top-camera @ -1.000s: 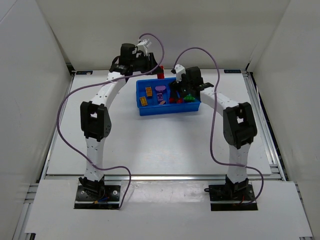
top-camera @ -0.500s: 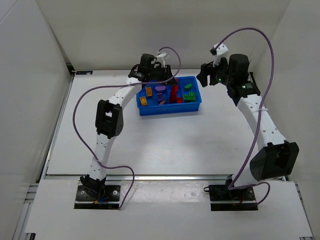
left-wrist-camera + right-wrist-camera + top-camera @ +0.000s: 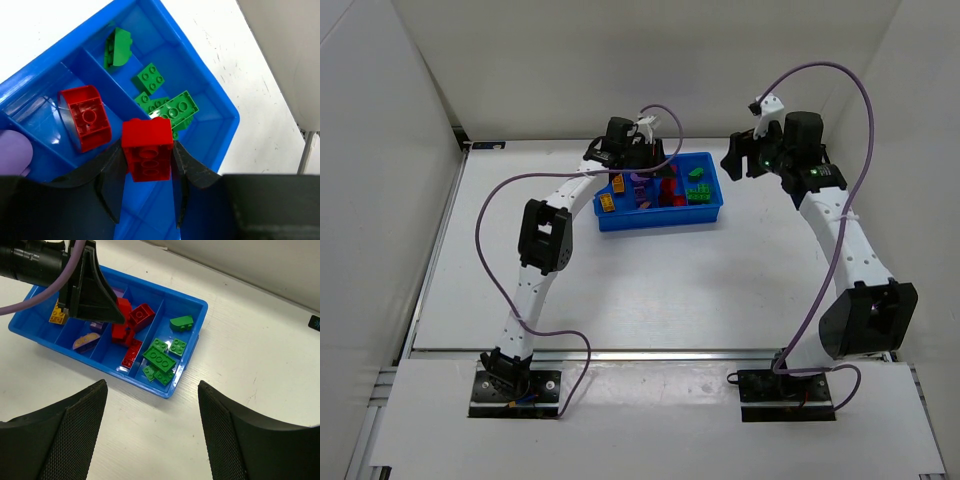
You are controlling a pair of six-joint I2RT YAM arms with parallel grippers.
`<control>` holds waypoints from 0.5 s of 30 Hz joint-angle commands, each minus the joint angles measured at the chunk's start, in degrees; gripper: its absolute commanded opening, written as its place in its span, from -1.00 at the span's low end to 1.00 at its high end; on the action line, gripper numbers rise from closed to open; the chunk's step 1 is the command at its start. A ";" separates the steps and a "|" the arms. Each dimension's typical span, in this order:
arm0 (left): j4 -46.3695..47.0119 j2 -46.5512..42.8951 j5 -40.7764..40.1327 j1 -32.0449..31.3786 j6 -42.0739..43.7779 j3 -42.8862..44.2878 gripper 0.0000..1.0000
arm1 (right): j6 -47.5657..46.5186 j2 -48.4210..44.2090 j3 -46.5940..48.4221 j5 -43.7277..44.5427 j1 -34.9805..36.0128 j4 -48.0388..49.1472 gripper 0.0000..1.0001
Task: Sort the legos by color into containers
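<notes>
My left gripper (image 3: 147, 162) is shut on a red lego (image 3: 147, 152) and holds it above the blue tray (image 3: 222, 107), near the divider between the red and green compartments. Below lie a red curved brick (image 3: 86, 117) and several green bricks (image 3: 170, 107). In the top view the left gripper (image 3: 645, 166) hangs over the tray's (image 3: 660, 222) far side. My right gripper (image 3: 735, 160) is open and empty, off the tray's right end. In the right wrist view it (image 3: 151, 385) hovers above the table in front of the tray (image 3: 197, 302).
The tray's compartments hold yellow-orange bricks (image 3: 57, 315), a purple brick (image 3: 85, 341), red bricks (image 3: 142, 314) and green bricks (image 3: 160, 360). White walls enclose the table on three sides. Purple cables loop above both arms.
My right arm has lifted out of the tray and swung to the right, open. My left gripper has moved from behind the tray to above it with the red lego.
</notes>
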 commanded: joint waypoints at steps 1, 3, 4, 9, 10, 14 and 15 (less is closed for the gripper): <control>0.59 -0.35 -0.76 0.05 -0.09 2.90 -0.24 | 0.94 1.16 0.98 -1.09 -0.29 0.22 0.54; 0.50 -0.35 -1.20 -0.03 0.09 3.16 0.32 | 1.03 1.60 1.24 -1.18 -0.29 0.39 0.54; 0.50 -0.52 -1.20 -0.03 0.18 3.16 0.46 | 1.11 1.87 1.42 -1.27 -0.29 0.48 0.54; 0.33 -1.75 -2.69 0.32 -0.17 3.60 0.99 | 1.47 2.57 1.16 -1.71 -0.12 1.01 0.55; 0.33 -2.19 -3.04 0.41 -0.17 3.77 0.99 | 1.47 2.57 0.89 -1.79 -0.12 1.36 0.54; -0.98 -7.71 -5.68 0.67 0.44 5.36 0.99 | 1.20 2.05 0.37 -1.44 -0.12 1.71 0.55; -1.60 -9.04 -6.21 0.84 0.88 6.75 0.99 | 1.12 1.70 0.19 -1.36 -0.12 1.88 0.55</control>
